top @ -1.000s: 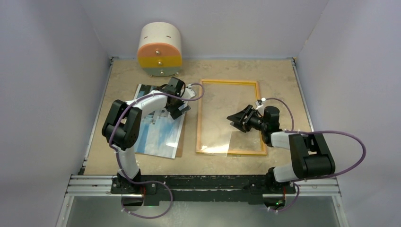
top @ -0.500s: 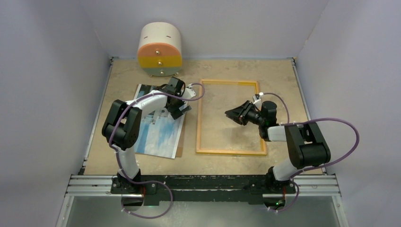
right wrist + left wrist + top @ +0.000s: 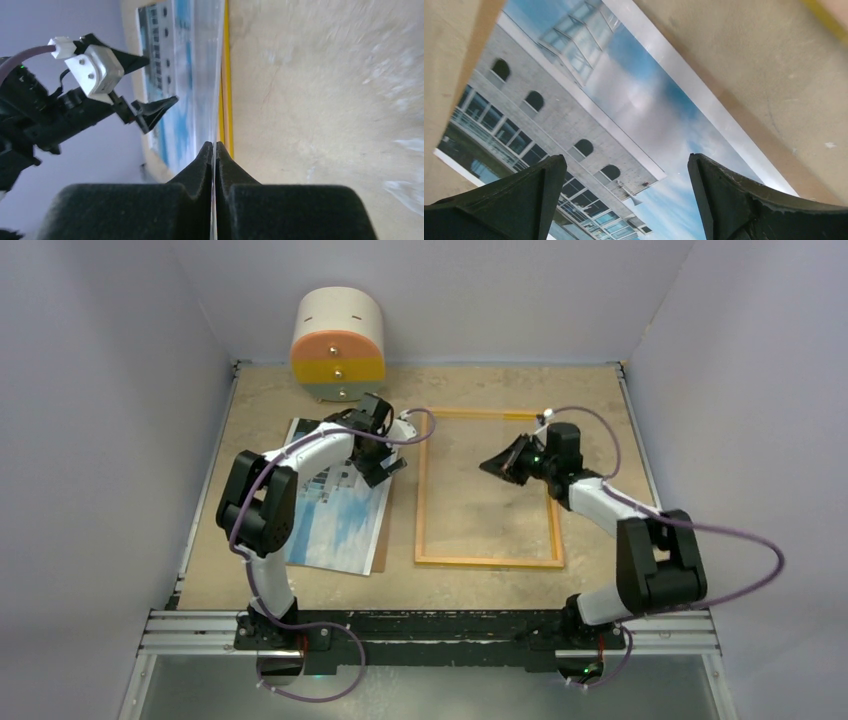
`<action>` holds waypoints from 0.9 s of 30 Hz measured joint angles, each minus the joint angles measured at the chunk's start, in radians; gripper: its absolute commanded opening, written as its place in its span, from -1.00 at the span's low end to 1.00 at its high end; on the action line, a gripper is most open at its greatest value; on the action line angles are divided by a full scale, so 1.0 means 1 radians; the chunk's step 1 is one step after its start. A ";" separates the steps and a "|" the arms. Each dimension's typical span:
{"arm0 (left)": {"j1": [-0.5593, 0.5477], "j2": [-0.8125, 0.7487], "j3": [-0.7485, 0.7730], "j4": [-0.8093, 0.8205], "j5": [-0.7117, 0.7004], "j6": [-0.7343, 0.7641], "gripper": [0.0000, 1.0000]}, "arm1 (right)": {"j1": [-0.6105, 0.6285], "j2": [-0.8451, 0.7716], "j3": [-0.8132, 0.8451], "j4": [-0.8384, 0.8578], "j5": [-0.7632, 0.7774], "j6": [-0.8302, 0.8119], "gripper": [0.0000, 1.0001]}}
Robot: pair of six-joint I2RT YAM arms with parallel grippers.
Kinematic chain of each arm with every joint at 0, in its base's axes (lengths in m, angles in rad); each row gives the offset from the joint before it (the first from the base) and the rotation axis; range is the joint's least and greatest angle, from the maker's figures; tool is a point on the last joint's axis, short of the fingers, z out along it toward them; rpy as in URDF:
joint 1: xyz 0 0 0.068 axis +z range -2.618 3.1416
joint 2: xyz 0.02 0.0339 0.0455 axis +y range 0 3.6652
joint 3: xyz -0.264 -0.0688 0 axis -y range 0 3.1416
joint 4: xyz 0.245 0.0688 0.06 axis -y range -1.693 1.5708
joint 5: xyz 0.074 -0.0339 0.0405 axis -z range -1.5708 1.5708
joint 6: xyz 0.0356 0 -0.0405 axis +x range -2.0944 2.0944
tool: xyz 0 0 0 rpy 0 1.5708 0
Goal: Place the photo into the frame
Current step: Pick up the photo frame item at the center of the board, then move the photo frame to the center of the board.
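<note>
two right fingertips (image 3: 199, 162) pinch pane (image 3: 210, 75) edge

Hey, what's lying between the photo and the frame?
The edge of the brown backing sheet sticks out beside the photo, then bare table runs up to the frame. The top view shows it, and the left wrist view too.

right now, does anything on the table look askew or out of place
The photo lies slightly askew on the brown backing sheet, not square with the frame beside it. The right tool pinches a thin clear pane. Nothing damaged.
</note>
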 measured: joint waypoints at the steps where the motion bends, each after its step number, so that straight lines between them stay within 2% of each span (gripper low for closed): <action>1: 0.000 0.000 0.020 -0.015 0.006 -0.001 1.00 | 0.000 -0.039 0.053 -0.095 0.050 -0.048 -1.00; 2: 0.000 0.000 0.048 -0.030 0.017 -0.002 1.00 | -0.002 -0.087 0.122 -0.209 0.108 -0.101 -1.00; 7: -0.002 0.000 0.143 -0.055 0.074 -0.029 1.00 | -0.015 -0.182 0.380 -0.545 0.330 -0.278 -1.00; 11: -0.005 0.010 0.166 -0.054 0.114 -0.053 1.00 | -0.027 -0.210 0.418 -0.697 0.440 -0.357 -1.00; 18: -0.026 0.076 0.144 -0.018 0.151 -0.091 1.00 | -0.052 -0.184 0.385 -0.840 0.455 -0.393 -1.00; 27: -0.051 0.090 0.035 0.095 0.087 -0.098 1.00 | -0.057 -0.179 0.346 -0.850 0.414 -0.392 -1.00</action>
